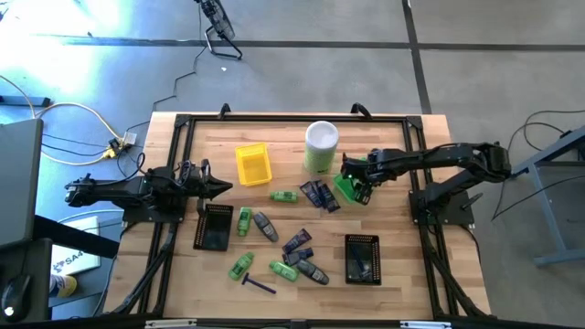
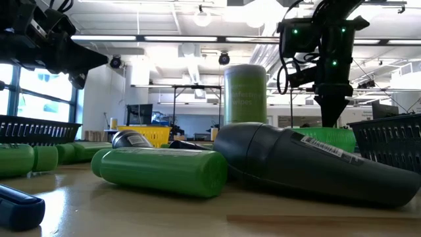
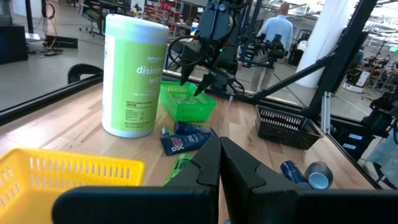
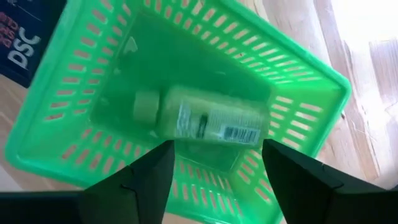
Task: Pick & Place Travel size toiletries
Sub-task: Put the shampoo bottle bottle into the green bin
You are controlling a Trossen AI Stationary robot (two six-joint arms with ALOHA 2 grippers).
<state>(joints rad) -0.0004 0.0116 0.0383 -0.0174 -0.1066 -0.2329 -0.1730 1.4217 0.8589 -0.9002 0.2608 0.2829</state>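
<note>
My right gripper [image 4: 214, 180] hangs open, pointing down over the green mesh tray [image 1: 347, 189] right of the table's middle. A pale green mini bottle [image 4: 205, 118] lies on its side on the tray's floor, below and clear of the fingers. The other travel size toiletries lie loose on the wood: green bottles [image 1: 284, 196], navy packets [image 1: 320, 195], grey oval pieces [image 1: 265, 226] and a purple razor [image 1: 259, 284]. My left gripper [image 1: 218, 188] waits shut and level at the table's left, holding nothing.
A tall pale-green canister [image 1: 321, 146] stands just beyond the green tray toward the far edge. A yellow tray [image 1: 253, 164] sits at the far middle. Black mesh trays lie near left [image 1: 213, 227] and near right [image 1: 362, 259]. A person stands in the room beyond [image 3: 278, 25].
</note>
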